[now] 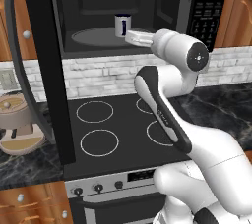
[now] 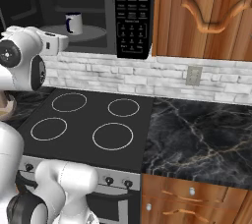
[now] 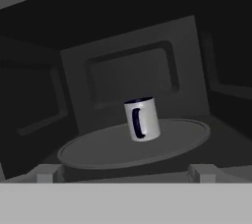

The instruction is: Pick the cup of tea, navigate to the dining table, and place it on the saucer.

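Kitchen stove area, left base view: the cup (image 1: 122, 25) stands upright on the microwave (image 1: 123, 12) turntable (image 1: 96, 36), with the arm reaching in toward it. Right base view: the cup (image 2: 73, 23) sits near the turntable's centre. Hand view: the cup (image 3: 141, 119) is ahead, handle facing the claw (image 3: 125, 173), which is released and wide. Advance level, straddle the body clear of the handle, then clench.

Open microwave (image 1: 98, 2) mouth, clear path to mug (image 3: 141, 119) on turntable (image 3: 98, 149); door (image 1: 39, 70) flanking left.
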